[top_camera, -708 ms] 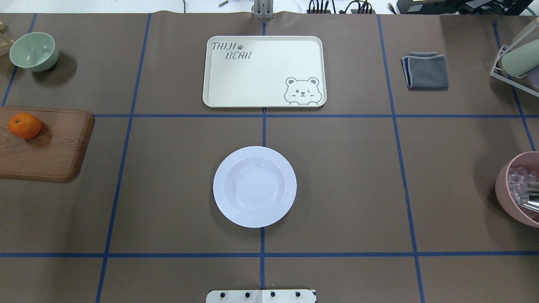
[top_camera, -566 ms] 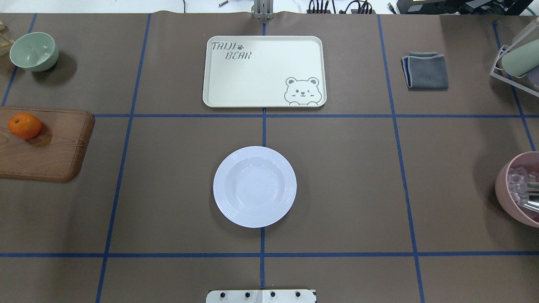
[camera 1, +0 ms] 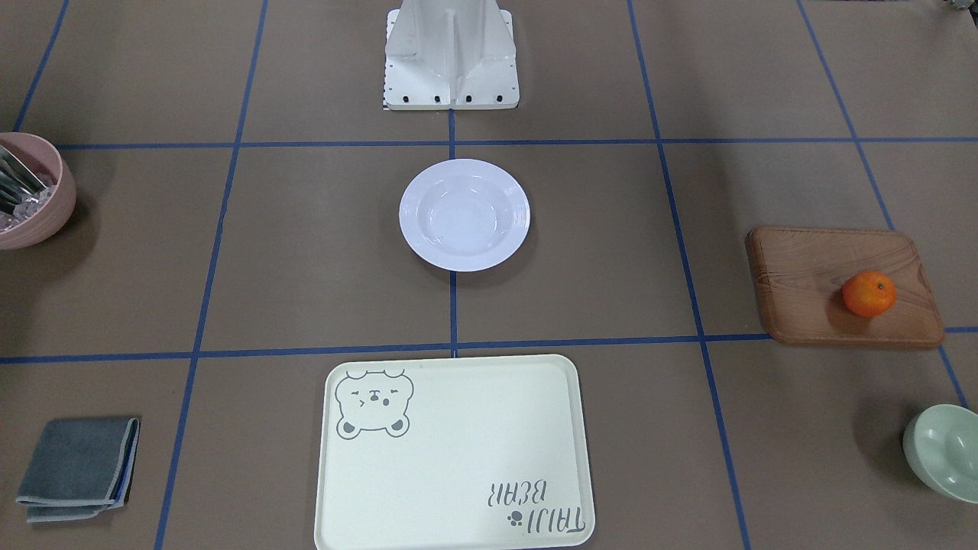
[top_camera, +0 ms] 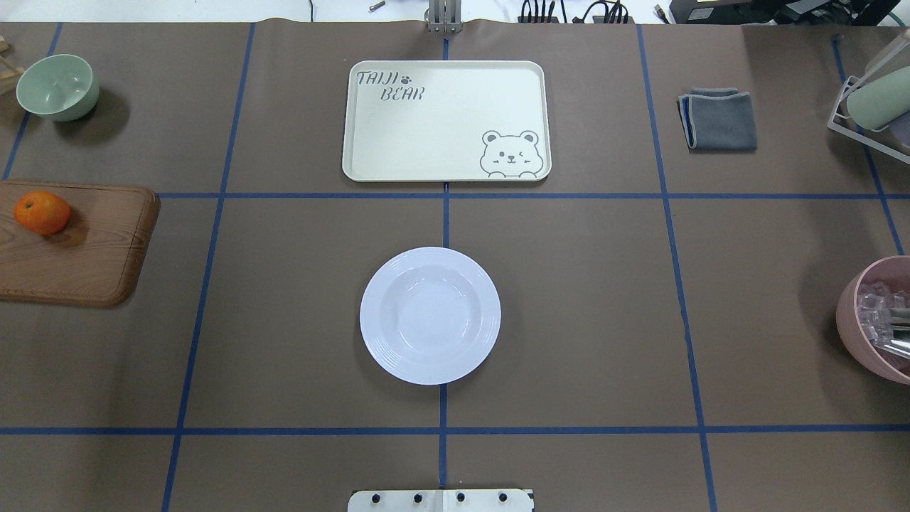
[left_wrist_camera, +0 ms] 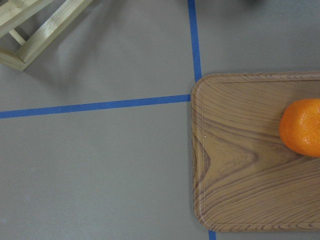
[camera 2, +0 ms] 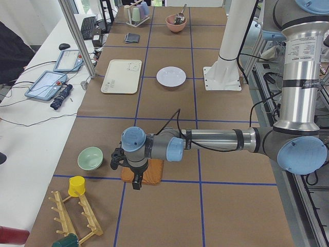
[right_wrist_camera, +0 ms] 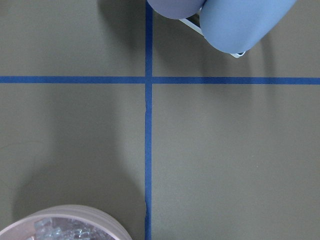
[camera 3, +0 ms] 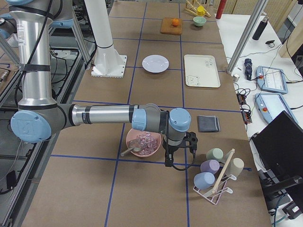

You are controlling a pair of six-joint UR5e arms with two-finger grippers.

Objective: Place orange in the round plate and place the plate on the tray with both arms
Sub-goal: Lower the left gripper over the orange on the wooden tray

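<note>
Left pincer (camera 2: 136,183) (apart or together, cannot tell) points down near the wooden board (camera 2: 154,176), forearm (camera 2: 216,140) level.

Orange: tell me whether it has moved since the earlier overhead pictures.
No. The orange lies at the same spot on the wooden board, no nearer to the blue tape line on its right.

Even light falls on a brown table (top_camera: 569,320) gridded with blue tape (top_camera: 446,220). Seen from the left end, a white bench (camera 2: 31,144) runs along at 9 o'clock, carrying two tablets (camera 2: 45,85) and a keyboard (camera 2: 88,25). A metal post (camera 2: 77,36) rises at 11 o'clock.
</note>
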